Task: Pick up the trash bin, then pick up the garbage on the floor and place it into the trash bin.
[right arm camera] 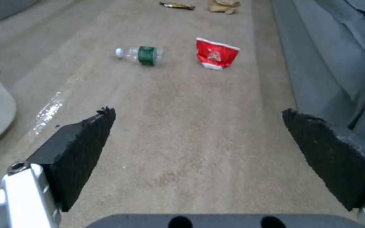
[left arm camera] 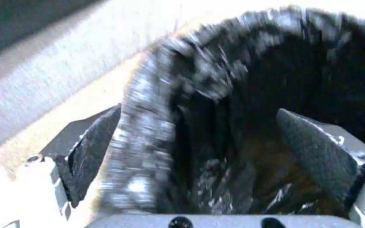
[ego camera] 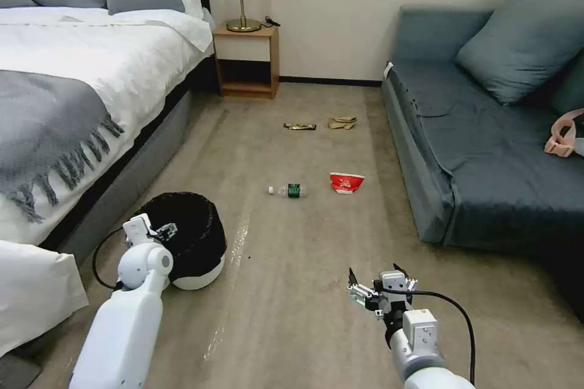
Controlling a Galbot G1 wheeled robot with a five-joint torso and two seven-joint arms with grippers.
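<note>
Left gripper [ego camera: 163, 232] sits at the near rim of the trash bin [ego camera: 198, 267], spread wide with one pad outside the bag-lined wall and one inside, straddling the rim so it can pinch the wall and lift; not yet clamped, by the look of the gap. In the left wrist view the bin's black liner [left arm camera: 157, 104] runs between the pads. Bin looks upright, beside the bed [ego camera: 73, 85].

Right gripper [ego camera: 378, 292] hovers low over bare floor [ego camera: 292, 316], spread, holding nothing, likely waiting. Ahead of it: bottle [ego camera: 288, 190] and red snack bag [ego camera: 345, 182], near; candy wrapper [ego camera: 299, 126] and paper wad [ego camera: 342, 123] well beyond.
</note>
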